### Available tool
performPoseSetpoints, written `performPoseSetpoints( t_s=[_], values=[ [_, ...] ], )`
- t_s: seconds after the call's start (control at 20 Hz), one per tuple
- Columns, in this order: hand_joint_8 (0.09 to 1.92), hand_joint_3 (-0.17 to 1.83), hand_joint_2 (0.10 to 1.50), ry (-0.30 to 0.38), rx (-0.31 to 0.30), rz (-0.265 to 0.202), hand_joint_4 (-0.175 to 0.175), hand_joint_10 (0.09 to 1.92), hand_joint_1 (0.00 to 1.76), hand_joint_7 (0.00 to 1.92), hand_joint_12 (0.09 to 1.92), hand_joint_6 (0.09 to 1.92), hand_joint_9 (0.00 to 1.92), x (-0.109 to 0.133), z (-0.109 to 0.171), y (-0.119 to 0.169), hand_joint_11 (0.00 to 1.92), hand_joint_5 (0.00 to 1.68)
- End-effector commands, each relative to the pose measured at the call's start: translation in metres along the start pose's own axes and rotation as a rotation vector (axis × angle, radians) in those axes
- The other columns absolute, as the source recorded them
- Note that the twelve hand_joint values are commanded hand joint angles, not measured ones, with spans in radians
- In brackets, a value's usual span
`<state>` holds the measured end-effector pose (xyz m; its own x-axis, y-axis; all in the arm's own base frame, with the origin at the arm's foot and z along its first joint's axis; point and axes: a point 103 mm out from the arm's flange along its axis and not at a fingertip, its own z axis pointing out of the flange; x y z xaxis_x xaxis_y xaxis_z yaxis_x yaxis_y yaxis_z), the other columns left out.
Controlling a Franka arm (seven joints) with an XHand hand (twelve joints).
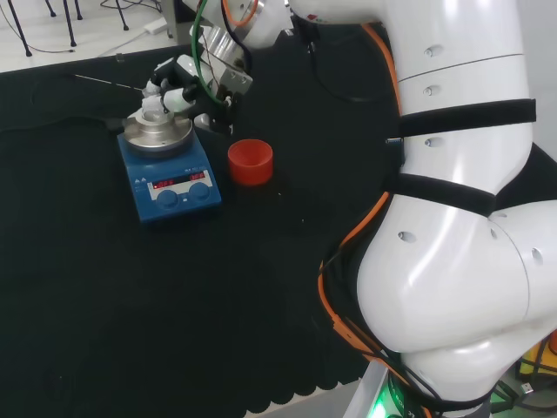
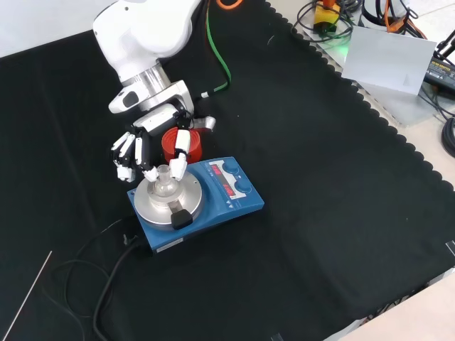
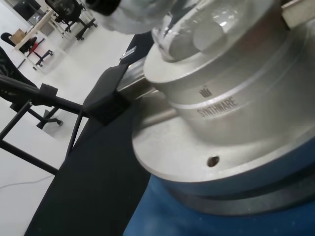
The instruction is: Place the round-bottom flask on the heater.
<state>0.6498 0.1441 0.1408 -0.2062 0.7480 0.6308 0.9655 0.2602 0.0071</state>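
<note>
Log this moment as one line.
robot hand: shut on round-bottom flask | flask: seated on heater | red stand: beside heater

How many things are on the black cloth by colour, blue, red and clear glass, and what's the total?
Blue: 1, the heater
Red: 1, the cup
Clear glass: 1, the flask, sitting in the heater's metal block with the hand around its neck
Total: 3

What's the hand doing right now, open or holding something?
Hand: shut on the round-bottom flask, fingers curled round its neck, with the flask sitting in the heater block.
</note>
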Motion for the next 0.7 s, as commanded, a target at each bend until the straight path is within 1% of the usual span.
performPoseSetpoints(
  t_s=[0.05,0.2,0.35,0.4,0.45,0.5,0.55,0.6,0.7],
  values=[
    [0.53,0.12,0.98,0.016,-0.007,0.003,0.175,0.52,1.07,0.42,1.32,0.76,0.60,-0.0018,0.0003,0.0008,0.18,1.15],
    [0.53,0.13,0.98,0.033,-0.004,0.001,0.175,0.52,1.07,0.42,1.32,0.77,0.61,-0.0027,-0.0008,0.0007,0.18,1.14],
    [0.52,0.13,1.01,0.060,-0.001,-0.005,0.175,0.51,1.04,0.40,1.32,0.88,0.59,-0.0049,-0.0052,-0.0007,0.16,1.06],
    [0.52,0.14,0.98,0.062,0.008,-0.006,0.122,0.52,1.01,0.40,1.32,0.87,0.58,-0.0050,-0.0062,-0.0008,0.15,1.01],
    [0.51,0.20,0.92,0.070,0.022,-0.008,0.069,0.52,0.96,0.38,1.33,0.85,0.56,-0.0049,-0.0063,-0.0005,0.12,0.90],
    [0.51,0.30,0.83,0.076,0.038,-0.010,0.032,0.53,0.92,0.35,1.33,0.82,0.53,-0.0048,-0.0063,-0.0003,0.09,0.76],
    [0.51,0.40,0.75,0.080,0.049,-0.010,0.011,0.55,0.89,0.33,1.34,0.80,0.50,-0.0046,-0.0061,-0.0003,0.06,0.67],
    [0.51,0.47,0.69,0.078,0.052,-0.009,-0.001,0.56,0.85,0.29,1.34,0.73,0.47,-0.0045,-0.0062,-0.0005,0.03,0.57],
    [0.52,0.56,0.62,0.071,0.065,-0.013,-0.009,0.59,0.81,0.24,1.31,0.61,0.41,-0.0014,-0.0019,0.0018,0.01,0.46]
  ],
)
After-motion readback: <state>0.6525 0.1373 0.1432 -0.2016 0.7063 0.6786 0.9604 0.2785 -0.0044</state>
